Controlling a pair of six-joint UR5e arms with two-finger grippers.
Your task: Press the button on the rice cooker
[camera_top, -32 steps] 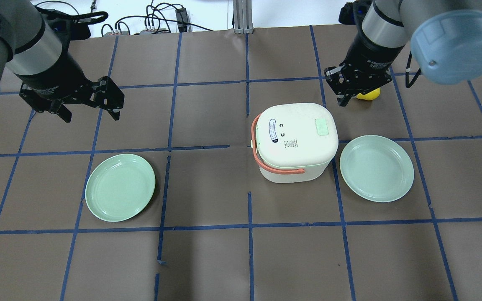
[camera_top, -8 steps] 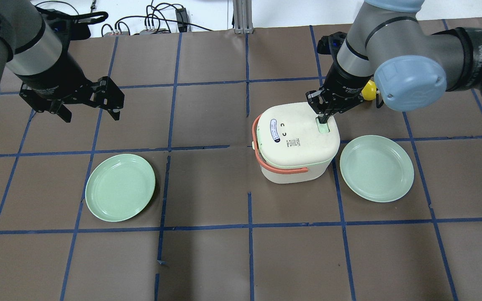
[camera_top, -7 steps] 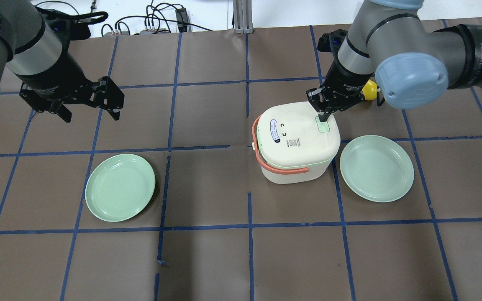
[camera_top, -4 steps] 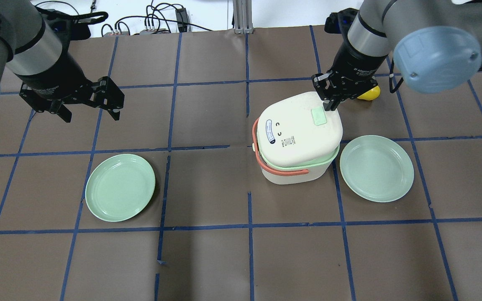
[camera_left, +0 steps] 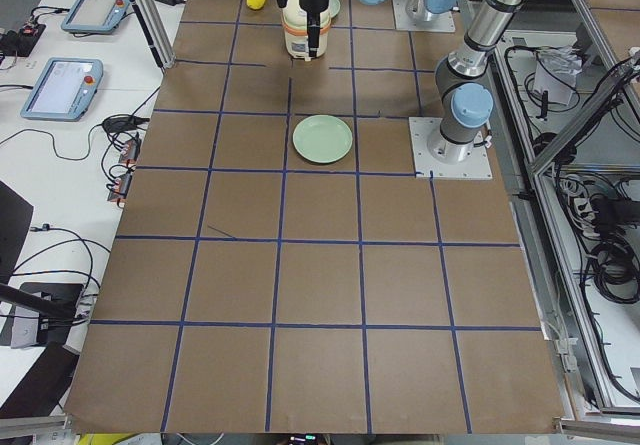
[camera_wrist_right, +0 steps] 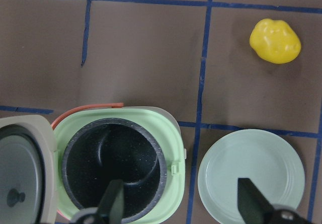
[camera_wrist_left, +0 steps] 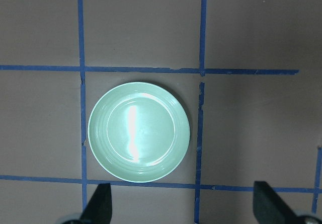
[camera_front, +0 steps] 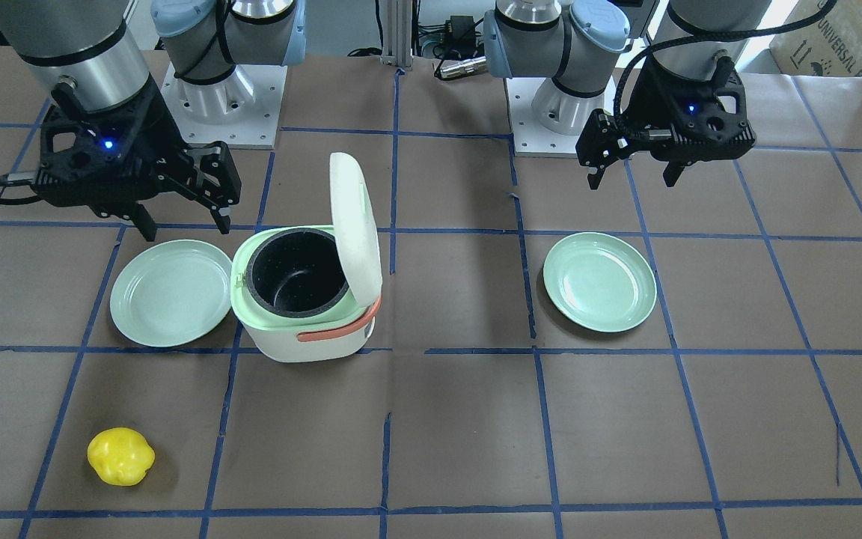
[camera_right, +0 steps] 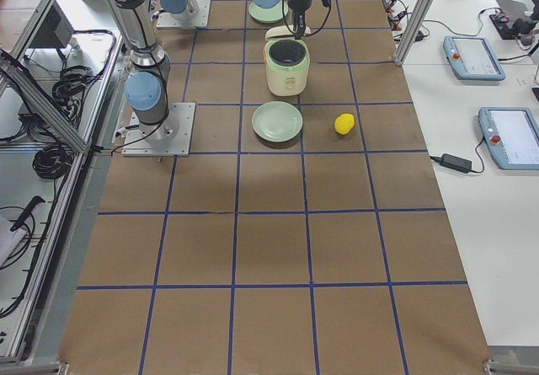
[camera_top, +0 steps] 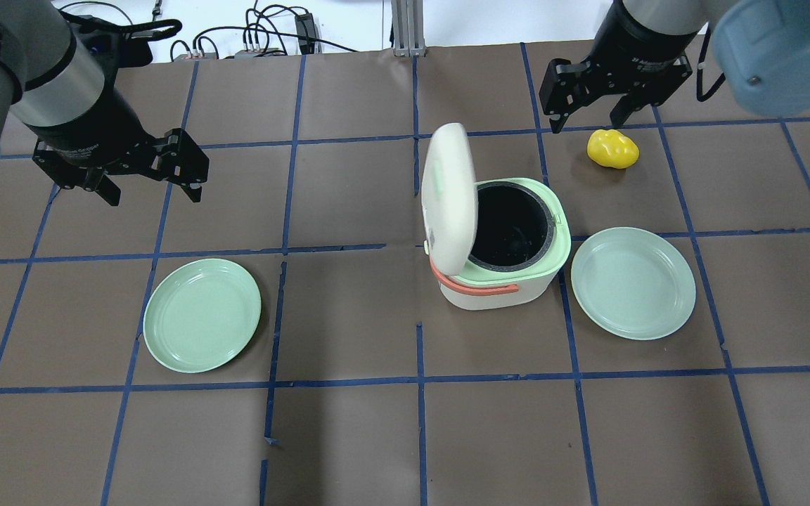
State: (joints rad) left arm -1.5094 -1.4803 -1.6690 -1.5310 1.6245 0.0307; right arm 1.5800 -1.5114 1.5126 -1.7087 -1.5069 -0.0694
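Observation:
The rice cooker (camera_top: pixel 496 292) stands mid-table with its white lid (camera_top: pixel 448 197) swung up on its hinge, baring the black inner pot (camera_top: pixel 510 225) and pale green rim. It also shows in the front view (camera_front: pixel 304 340) and the right wrist view (camera_wrist_right: pixel 168 153). I cannot make out the button on the raised lid. My right gripper (camera_top: pixel 588 121) is open and empty, raised beyond the cooker's far right corner, clear of it. My left gripper (camera_top: pixel 152 195) is open and empty, far to the left above a plate (camera_wrist_left: pixel 139 132).
A yellow lemon-like object (camera_top: pixel 612 149) lies just beyond the cooker, under the right gripper. One mint-green plate (camera_top: pixel 633 282) sits right beside the cooker. The other plate (camera_top: pixel 202 315) lies at front left. The table is brown paper with blue tape lines.
The right gripper's shut fingertips were on the lid's button. The lid has sprung fully open, and the gripper has lifted back and away and opened. The left arm has not moved.

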